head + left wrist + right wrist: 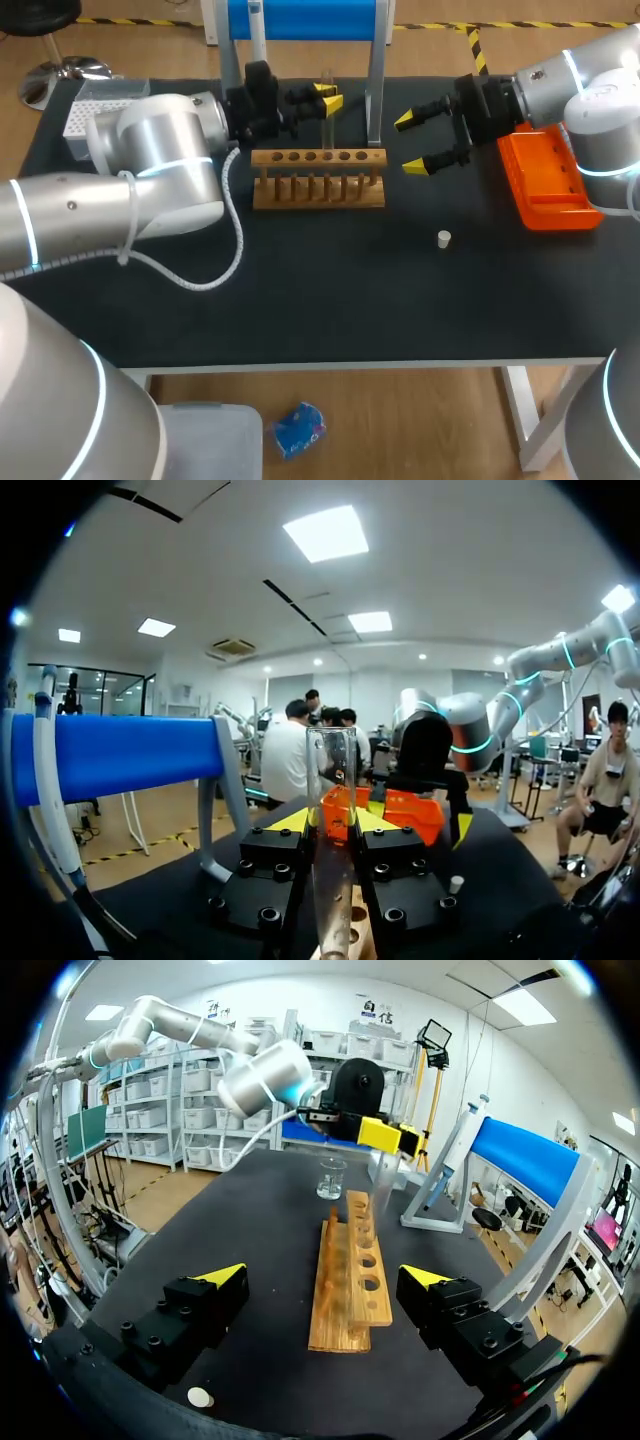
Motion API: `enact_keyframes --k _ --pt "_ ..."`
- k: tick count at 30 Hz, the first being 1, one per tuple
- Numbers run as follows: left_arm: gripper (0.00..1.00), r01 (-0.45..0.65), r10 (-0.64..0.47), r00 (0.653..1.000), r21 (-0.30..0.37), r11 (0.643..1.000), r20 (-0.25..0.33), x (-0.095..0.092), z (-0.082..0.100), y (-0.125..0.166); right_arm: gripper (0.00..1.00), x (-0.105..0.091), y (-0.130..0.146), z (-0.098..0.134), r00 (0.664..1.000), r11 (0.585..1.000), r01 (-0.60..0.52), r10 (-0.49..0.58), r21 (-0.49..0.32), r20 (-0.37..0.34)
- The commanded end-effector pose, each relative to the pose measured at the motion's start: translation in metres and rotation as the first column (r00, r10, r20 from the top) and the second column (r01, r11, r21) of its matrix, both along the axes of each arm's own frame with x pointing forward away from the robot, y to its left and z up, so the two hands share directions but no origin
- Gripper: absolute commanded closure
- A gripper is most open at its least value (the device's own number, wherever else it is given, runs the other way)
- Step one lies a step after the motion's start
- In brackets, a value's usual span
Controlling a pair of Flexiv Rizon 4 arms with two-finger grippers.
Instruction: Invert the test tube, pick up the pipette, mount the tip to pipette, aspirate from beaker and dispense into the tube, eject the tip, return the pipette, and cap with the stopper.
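Left gripper [328,100] clamps its yellow tips on the glass test tube [333,780] from two sides. The tube's long axis is vertical. It hangs over the middle of the wooden rack [318,178], and its upper end shows a flat rim. Which end is closed cannot be told. Right gripper [410,143] is spread wide and holds nothing; it is level with the rack's right end. The stopper [444,238] lies on the table [330,300] nearer the front, apart from the rack. The beaker [331,1178] stands beyond the rack. An orange tray [548,180] lies at the right.
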State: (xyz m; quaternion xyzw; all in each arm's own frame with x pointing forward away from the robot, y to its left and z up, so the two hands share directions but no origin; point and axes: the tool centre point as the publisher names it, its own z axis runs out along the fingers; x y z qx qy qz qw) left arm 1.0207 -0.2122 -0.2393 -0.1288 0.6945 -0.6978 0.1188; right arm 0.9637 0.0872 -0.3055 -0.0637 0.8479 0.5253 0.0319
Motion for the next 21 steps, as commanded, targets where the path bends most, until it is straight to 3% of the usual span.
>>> enact_keyframes --k 1,21 --pt "1.0 -0.007 0.007 1.0 -0.007 1.0 0.007 -0.001 -0.006 -0.001 0.0 -0.001 0.0 0.001 1.0 1.0 0.001 -0.001 -0.003 0.001" --pt "1.0 -0.02 0.019 0.999 -0.018 1.0 -0.031 0.006 -0.033 0.003 0.0 -0.001 0.0 0.001 1.0 1.0 0.001 -0.001 -0.003 0.001"
